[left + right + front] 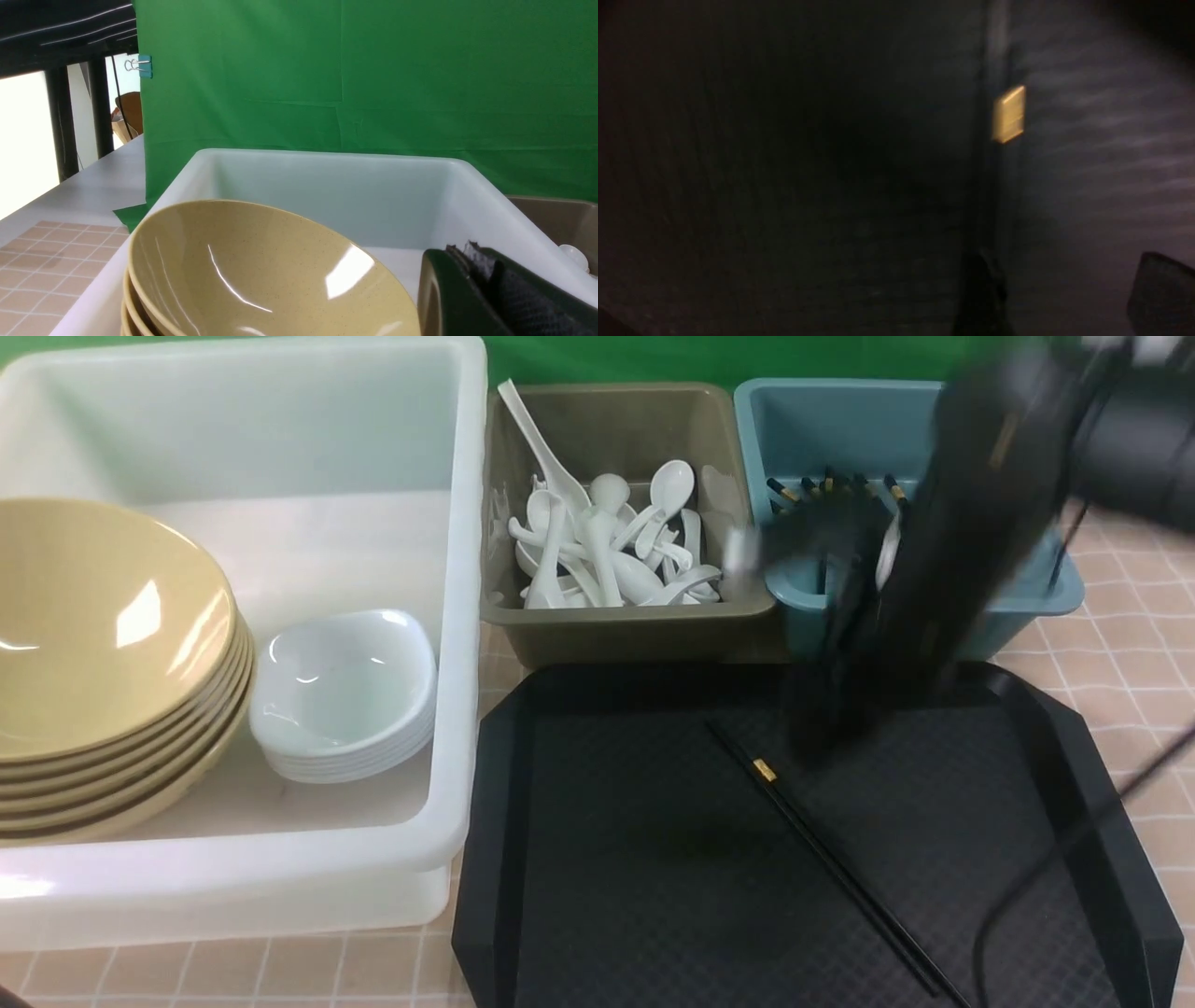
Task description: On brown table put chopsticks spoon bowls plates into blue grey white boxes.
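Hanging over the far edge of the black tray (pixel 560 933), the right gripper (pixel 831 709) is smeared by blur in the front view. The chopsticks (pixel 822 859) lie flat on the tray, outside the blue bin (pixel 1027 597).

In the left wrist view, the left gripper (pixel 467 254) is seen pressed shut and empty beside the tan bowls (pixel 261 270).

In the dim right wrist view, the fingers (pixel 1162 294) appear spread wide, with the gold band (pixel 1008 114) ahead. Only one stick might be pinched, or both skidded, since they lie so thin and flat.
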